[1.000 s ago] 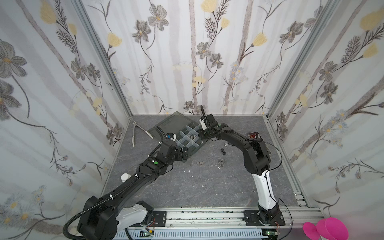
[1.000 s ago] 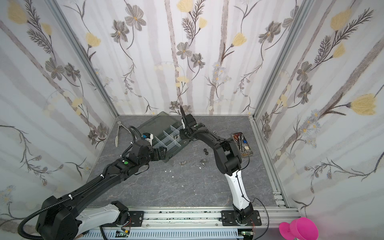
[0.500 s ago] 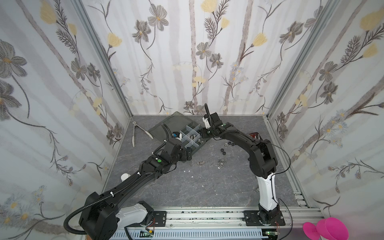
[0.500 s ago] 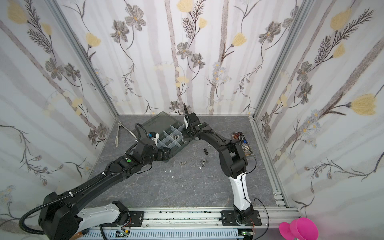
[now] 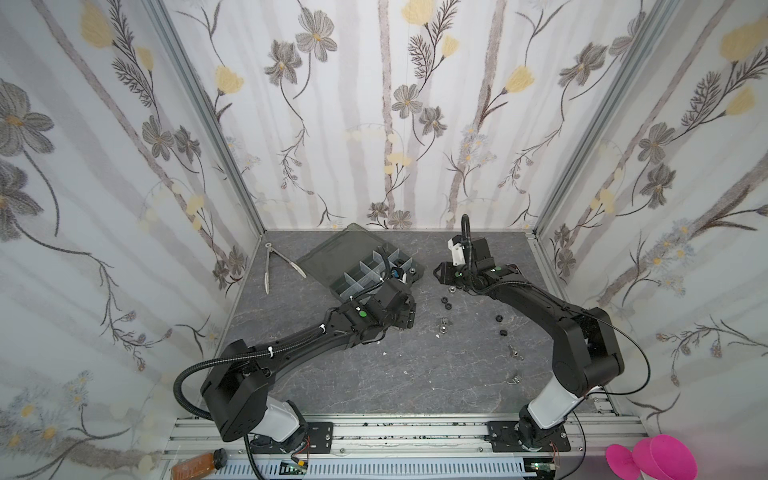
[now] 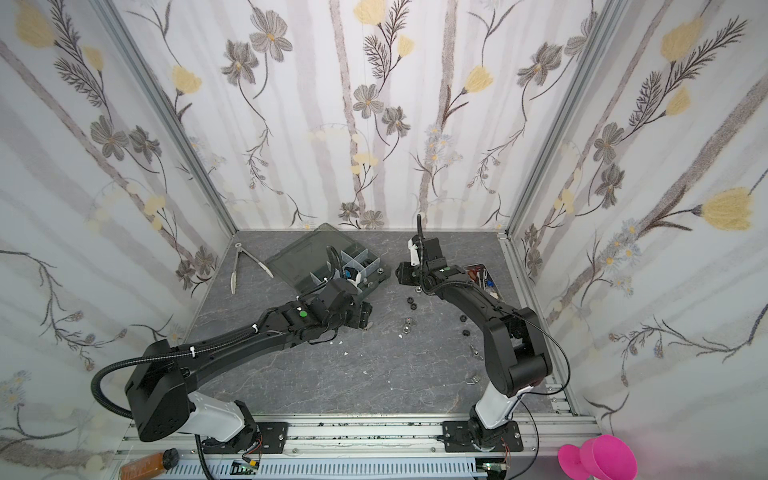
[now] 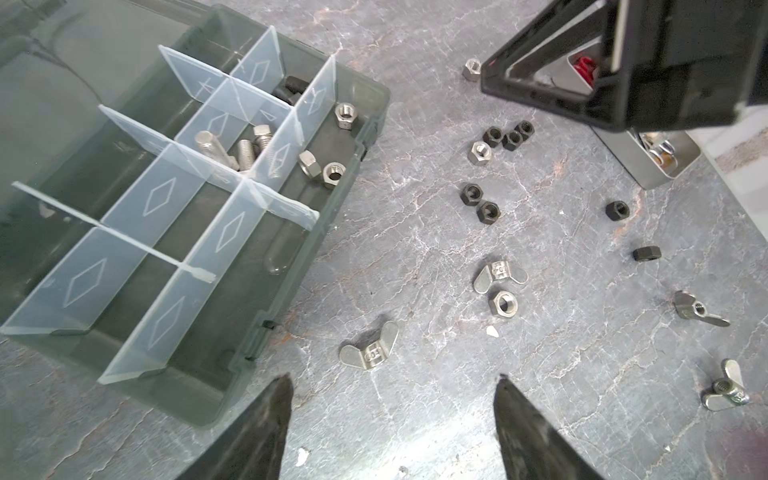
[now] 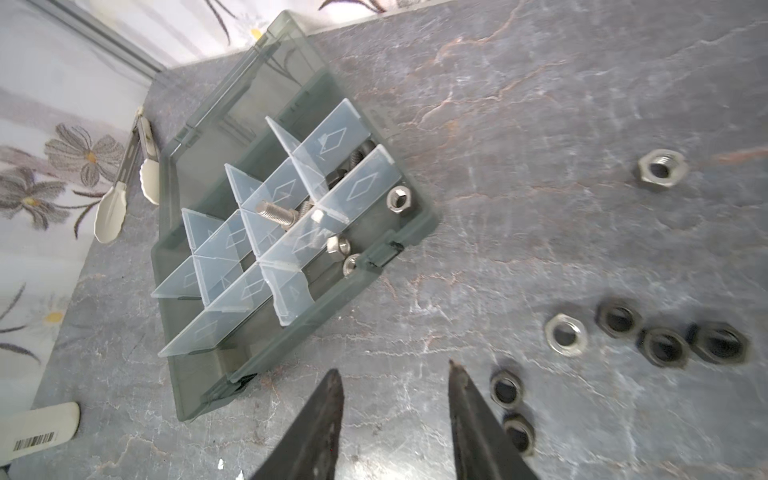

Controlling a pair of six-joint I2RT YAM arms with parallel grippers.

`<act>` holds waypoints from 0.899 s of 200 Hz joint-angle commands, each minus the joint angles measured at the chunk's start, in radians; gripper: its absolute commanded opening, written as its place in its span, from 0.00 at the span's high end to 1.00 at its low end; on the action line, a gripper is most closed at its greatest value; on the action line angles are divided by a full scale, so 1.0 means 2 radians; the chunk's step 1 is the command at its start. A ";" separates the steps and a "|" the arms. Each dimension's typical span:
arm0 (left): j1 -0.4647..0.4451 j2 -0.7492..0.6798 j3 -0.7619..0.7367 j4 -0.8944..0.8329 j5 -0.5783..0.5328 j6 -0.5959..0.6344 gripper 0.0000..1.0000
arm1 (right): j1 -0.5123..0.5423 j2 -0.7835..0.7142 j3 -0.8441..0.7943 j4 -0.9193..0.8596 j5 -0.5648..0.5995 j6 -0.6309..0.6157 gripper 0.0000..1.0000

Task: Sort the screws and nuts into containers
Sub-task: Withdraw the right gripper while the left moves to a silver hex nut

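In a top view the dark smoky-grey plastic organizer box (image 5: 340,249) sits by the back edge of my surface (image 5: 374,382), with small black hex nuts (image 5: 448,306) loose mid-surface.

Left wrist: left hand (image 7: 395,379) spread, empty. Silver hex-head bolts (image 7: 245,151) lie in one compartment, silver hex nuts (image 7: 328,172) in its neighbour.

Right wrist: right hand (image 8: 394,368) parted, empty. The nuts look hard, light and slippery; I'd pinch opposite flats.

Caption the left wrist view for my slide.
Open left gripper facing a wing nut beside the box, loose nuts beyond.
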 commanded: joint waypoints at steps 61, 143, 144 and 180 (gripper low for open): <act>-0.060 0.125 0.096 -0.032 -0.013 -0.004 0.28 | -0.097 -0.145 -0.142 0.083 -0.068 0.050 0.56; -0.085 0.206 0.145 -0.029 0.010 -0.016 0.32 | -0.125 -0.175 -0.176 0.090 -0.043 0.068 0.53; -0.085 0.208 0.146 -0.029 0.010 -0.017 0.32 | -0.125 -0.175 -0.176 0.090 -0.043 0.068 0.53; -0.089 0.245 0.176 -0.041 0.014 -0.019 0.36 | -0.129 -0.180 -0.180 0.092 -0.048 0.068 0.53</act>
